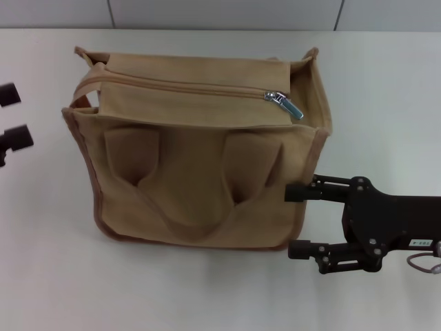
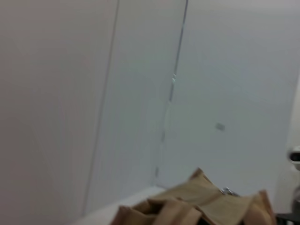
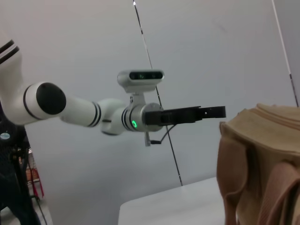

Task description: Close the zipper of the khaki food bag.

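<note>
The khaki food bag [image 1: 200,172] stands on the white table, one loop handle hanging down the near side. The zipper [image 1: 179,86] runs along its top, with the silver slider and pull tab [image 1: 284,102] at the right end. My right gripper [image 1: 298,221] is open and empty, low beside the bag's near right corner, with one finger [image 1: 303,192] touching or nearly touching the bag's side. My left gripper [image 1: 10,114] is open and empty at the far left, apart from the bag. The right wrist view shows the left gripper [image 3: 220,111] level with the bag's top [image 3: 262,126].
The white table [image 1: 207,289] extends around the bag on all sides. A grey panelled wall [image 1: 227,12] stands behind it. The left wrist view shows the bag's top [image 2: 201,204] low against the wall.
</note>
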Tool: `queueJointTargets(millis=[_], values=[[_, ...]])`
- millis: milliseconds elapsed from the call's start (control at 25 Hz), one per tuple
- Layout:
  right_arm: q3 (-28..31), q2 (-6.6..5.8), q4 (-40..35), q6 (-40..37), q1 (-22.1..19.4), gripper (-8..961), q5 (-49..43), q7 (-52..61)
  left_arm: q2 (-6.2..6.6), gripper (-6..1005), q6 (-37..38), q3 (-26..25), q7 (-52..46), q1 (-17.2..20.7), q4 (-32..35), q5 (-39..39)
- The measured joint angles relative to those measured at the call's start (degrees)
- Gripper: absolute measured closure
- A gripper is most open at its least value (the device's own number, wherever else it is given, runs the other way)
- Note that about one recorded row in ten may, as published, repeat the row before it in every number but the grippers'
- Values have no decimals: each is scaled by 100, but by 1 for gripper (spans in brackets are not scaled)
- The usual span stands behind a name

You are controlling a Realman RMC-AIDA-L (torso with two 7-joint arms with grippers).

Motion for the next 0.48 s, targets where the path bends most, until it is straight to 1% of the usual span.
queueJointTargets(millis=[80, 120, 160, 240, 360, 480], values=[[-46, 0, 50, 42, 28, 146, 0, -48, 61, 272, 29, 293, -188, 4, 13, 3], [-67, 2, 77, 63, 37, 146, 0, -89, 58, 230, 30, 409, -228, 4, 13, 3], [-82, 5, 106, 87, 37, 146, 0, -128, 30, 226, 30, 605, -257, -2, 12, 3], [-92, 13, 201, 149, 55, 146, 0, -232, -50, 218, 30, 875, -245, -27, -8, 3], [-93, 17, 390, 328, 92, 146, 0, -379, -223, 206, 30, 1295, -130, -57, -21, 0], [-129, 29, 539, 526, 126, 145, 4, -497, -370, 206, 29, 1588, 47, -66, -101, -9]])
